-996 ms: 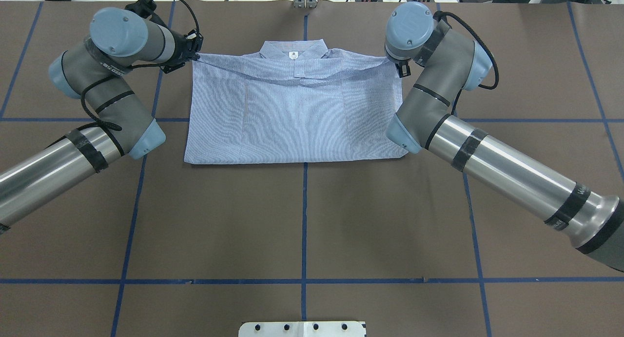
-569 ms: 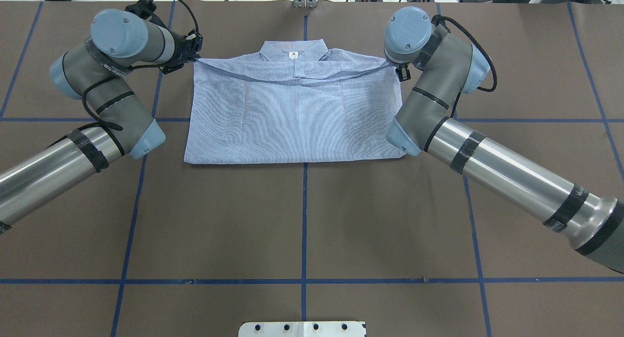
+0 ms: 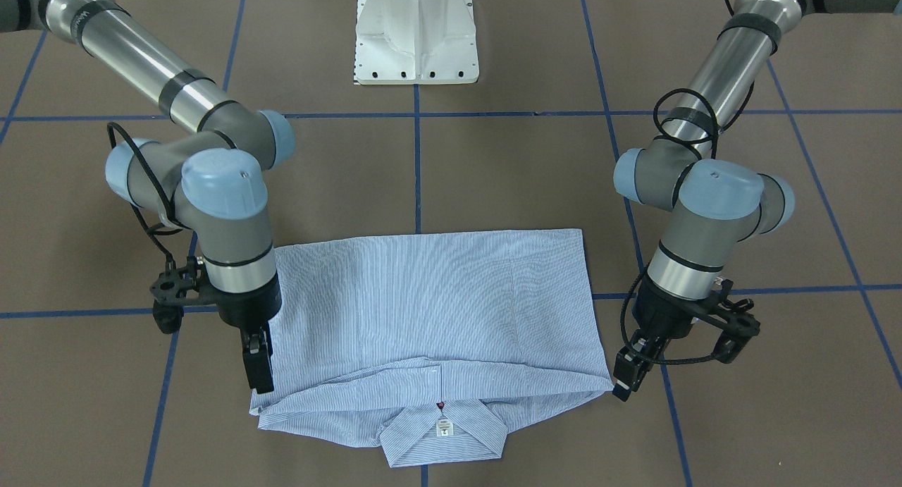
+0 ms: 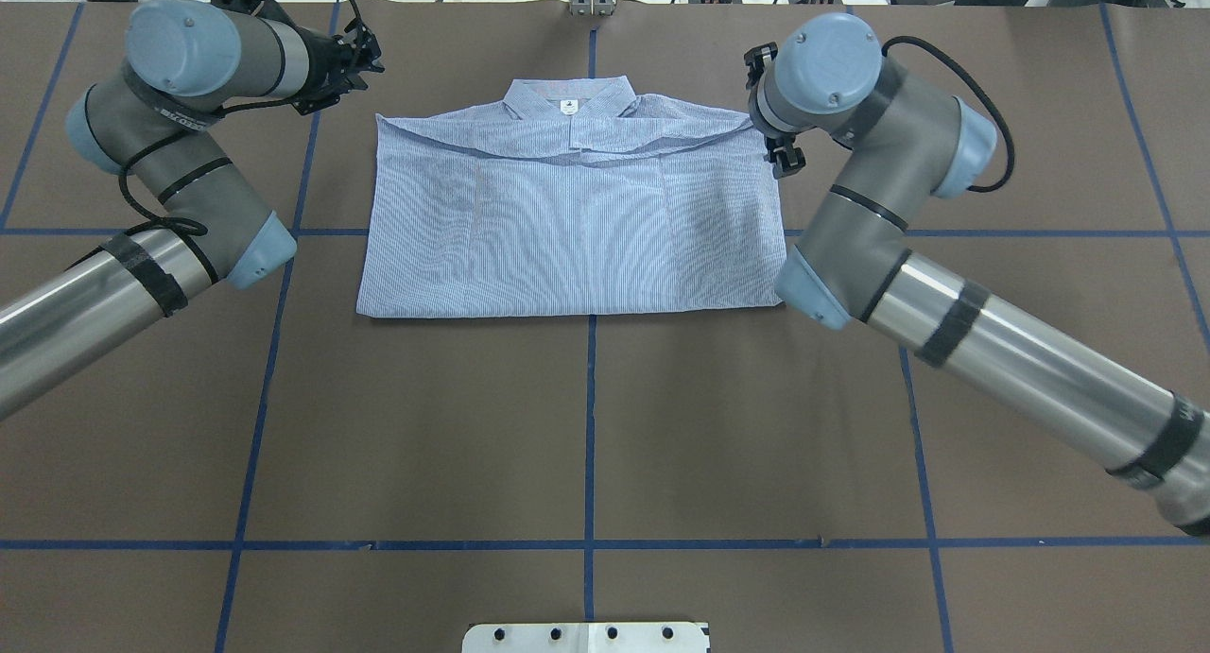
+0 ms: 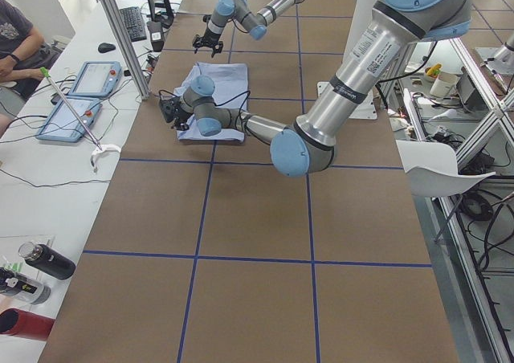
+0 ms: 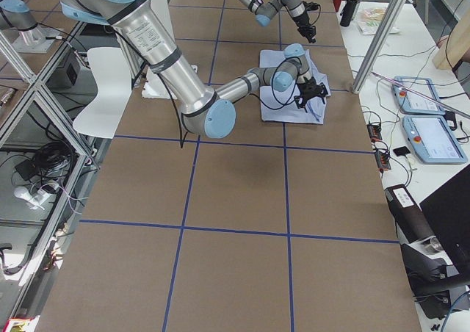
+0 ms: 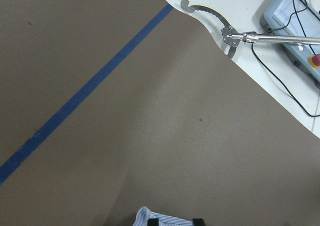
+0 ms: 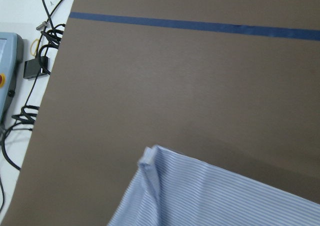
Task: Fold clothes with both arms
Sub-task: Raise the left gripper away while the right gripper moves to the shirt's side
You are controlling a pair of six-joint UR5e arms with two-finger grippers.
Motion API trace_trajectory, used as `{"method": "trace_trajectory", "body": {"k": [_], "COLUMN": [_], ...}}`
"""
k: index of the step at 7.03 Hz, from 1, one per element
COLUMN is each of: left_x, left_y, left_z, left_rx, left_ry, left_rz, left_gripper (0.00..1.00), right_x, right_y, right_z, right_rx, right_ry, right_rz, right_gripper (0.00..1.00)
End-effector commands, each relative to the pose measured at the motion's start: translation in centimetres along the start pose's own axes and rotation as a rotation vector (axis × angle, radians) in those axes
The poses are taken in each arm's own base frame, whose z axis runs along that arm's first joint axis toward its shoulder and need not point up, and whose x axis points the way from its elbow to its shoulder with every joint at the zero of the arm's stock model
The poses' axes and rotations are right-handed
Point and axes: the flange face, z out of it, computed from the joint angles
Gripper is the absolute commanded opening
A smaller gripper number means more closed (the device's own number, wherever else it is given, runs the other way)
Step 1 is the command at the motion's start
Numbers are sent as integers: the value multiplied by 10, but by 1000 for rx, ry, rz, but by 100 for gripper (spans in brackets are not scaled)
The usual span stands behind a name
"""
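The light blue-and-white striped shirt [image 4: 577, 228] lies folded into a flat rectangle at the far middle of the table, collar [image 4: 567, 100] away from the robot. It also shows in the front view [image 3: 430, 304], its lower part folded up towards the collar [image 3: 442, 434]. My left gripper [image 4: 331, 77] is open and empty, just off the shirt's left shoulder corner [image 7: 150, 218]; it also shows in the front view [image 3: 626, 381]. My right gripper [image 3: 259, 374] is open over the right shoulder edge and holds nothing. The right wrist view shows that corner [image 8: 150, 158] lying free.
The white pedestal base [image 3: 416, 43] stands at the robot's side of the table. Blue tape lines [image 4: 590, 426] cross the brown table cover. Past the far edge lie a metal hook tool [image 7: 225, 33], cables and teach pendants [image 5: 88, 78].
Both grippers have let go of the shirt's folded-over edge, which now lies flat. The left gripper has lifted a little; the right arm has swung outward a little.
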Motion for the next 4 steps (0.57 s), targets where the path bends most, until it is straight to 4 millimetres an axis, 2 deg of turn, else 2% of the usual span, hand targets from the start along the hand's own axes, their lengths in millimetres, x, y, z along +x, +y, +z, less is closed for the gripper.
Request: {"method": "trace_trajectory", "body": {"k": [1,2,3,4], "left_x": [-30,-37,-36,-40], "left_y": [-10,-10,-9,-9], "left_z": [-8,-9,-10,-9], "left_rx": [0,-1,-1,-2], "left_ry": [61,68,71,65], "left_rz": [51,65,64,65], "left_gripper": [39,39,39,39], "right_x": [82,106,129,145], "right_y": [31,52,62,61], "right_z": [-84,-96,-87,-77], "right_rx": [-38,-11,-6,17], "right_ry": [69,81,106,118], "right_rz": [-62,-67,-55,-67], "right_gripper": [98,98,98,98]}}
